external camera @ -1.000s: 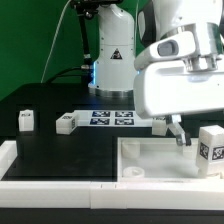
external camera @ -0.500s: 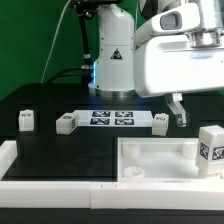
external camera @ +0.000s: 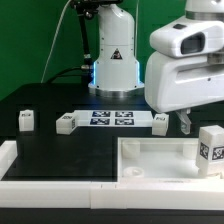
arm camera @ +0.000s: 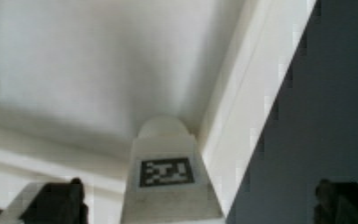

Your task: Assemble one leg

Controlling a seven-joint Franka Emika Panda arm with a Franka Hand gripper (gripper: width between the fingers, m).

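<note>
Black surface (external camera: pixel 60 148) is carrying a white tray (external camera: pixel 150 142), and the leg (external camera: pixel 210 148) is standing at its edge on the exterior view's right. The gripper (external camera: pixel 186 124) is hanging spread and empty near it. If it is coming down off-centre, a finger is likely toppling the leg.

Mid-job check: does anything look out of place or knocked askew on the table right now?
Nothing looks spilled or broken. One leg sits on the white tray near its edge, apart from three other legs on the black table; the open gripper hangs near it, empty.
</note>
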